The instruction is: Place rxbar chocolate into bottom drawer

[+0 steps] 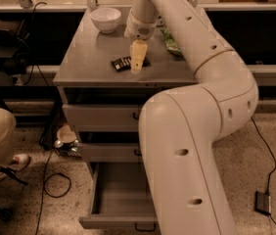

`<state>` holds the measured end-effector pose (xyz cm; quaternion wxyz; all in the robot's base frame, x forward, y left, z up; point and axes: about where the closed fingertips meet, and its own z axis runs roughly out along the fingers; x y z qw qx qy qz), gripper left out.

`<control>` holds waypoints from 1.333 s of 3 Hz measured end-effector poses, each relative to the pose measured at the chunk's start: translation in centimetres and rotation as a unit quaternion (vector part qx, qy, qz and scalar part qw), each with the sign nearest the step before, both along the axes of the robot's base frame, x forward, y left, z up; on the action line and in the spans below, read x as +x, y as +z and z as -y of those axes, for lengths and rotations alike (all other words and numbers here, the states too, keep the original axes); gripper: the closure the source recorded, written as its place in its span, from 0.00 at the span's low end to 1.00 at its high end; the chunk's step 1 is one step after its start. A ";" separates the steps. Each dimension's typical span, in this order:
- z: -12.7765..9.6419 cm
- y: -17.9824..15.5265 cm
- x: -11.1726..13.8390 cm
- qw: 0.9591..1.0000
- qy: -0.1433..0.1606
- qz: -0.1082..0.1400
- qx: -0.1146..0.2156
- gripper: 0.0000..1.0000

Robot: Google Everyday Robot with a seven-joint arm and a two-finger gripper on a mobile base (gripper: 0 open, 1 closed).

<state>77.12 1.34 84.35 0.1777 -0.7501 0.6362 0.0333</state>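
Note:
The rxbar chocolate [122, 63], a small dark flat bar with pale lettering, lies on the grey cabinet top [86, 53] near its front edge. My gripper [137, 68] hangs point-down right over the bar's right end, its pale fingers reaching down to the surface. The bottom drawer [118, 195] is pulled open below, and what shows of its inside is empty; my arm covers its right part. The black handle [145, 227] shows at its front.
A white bowl [105, 19] stands at the back of the cabinet top. A green snack bag [171, 42] lies right of the gripper, partly behind my arm. Two shallower drawers are shut above. A person's leg and shoe [1, 146] are at left. Cables lie on the floor.

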 end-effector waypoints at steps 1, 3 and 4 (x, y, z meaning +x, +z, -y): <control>1.5 -2.7 1.1 0.999 -0.038 -0.023 0.000 0.02; 2.3 -3.1 1.3 0.998 -0.053 -0.034 0.003 0.55; 2.3 -2.3 1.3 0.998 -0.053 -0.034 0.003 0.78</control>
